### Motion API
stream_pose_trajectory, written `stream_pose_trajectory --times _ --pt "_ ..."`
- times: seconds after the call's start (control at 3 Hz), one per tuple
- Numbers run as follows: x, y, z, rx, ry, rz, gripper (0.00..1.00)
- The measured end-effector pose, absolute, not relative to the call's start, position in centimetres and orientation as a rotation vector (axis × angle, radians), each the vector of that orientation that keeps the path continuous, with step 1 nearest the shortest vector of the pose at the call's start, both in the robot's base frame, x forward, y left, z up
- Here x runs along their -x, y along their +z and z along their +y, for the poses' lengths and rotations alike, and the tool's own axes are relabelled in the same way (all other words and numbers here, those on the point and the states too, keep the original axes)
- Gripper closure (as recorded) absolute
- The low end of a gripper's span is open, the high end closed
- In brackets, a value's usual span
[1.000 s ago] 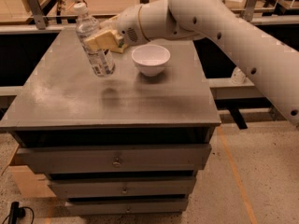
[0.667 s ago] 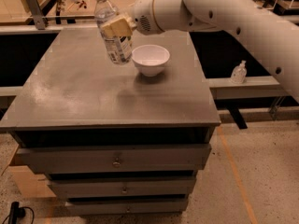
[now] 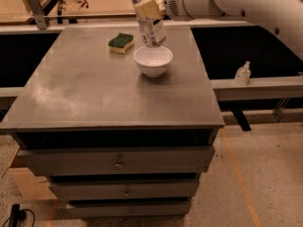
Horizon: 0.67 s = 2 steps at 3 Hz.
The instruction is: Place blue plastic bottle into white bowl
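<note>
On your desk (image 3: 94, 93) sits the white bowl (image 3: 153, 60); the blue plastic bottle (image 3: 152, 31) hangs just above its 12 o'clock rim, the gripper (image 3: 147, 7) fingers clamped round it. You appear mid-carry: next, centre it, lower, release.

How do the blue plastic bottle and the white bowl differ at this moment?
The blue plastic bottle hangs in the air, roughly upright in the gripper over the far side of the table; the white bowl rests on it. The bottle is tall, narrow and clear with a label; the bowl is low, wide and plain white. The bottle's base hovers just above the bowl, not in it. Both are round.
</note>
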<state>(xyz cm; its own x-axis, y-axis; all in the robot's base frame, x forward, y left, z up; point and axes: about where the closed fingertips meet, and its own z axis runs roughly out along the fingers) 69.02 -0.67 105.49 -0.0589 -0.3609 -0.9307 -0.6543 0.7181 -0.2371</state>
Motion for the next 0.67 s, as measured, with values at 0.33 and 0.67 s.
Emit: stream_pose_trajectory --times 0.33,0.67 --pt "-69.1 104.8 -3.2 0.742 0.252 1.705 1.00" --pt "-69.5 102.8 -3.6 0.695 0.272 1.716 1.00"
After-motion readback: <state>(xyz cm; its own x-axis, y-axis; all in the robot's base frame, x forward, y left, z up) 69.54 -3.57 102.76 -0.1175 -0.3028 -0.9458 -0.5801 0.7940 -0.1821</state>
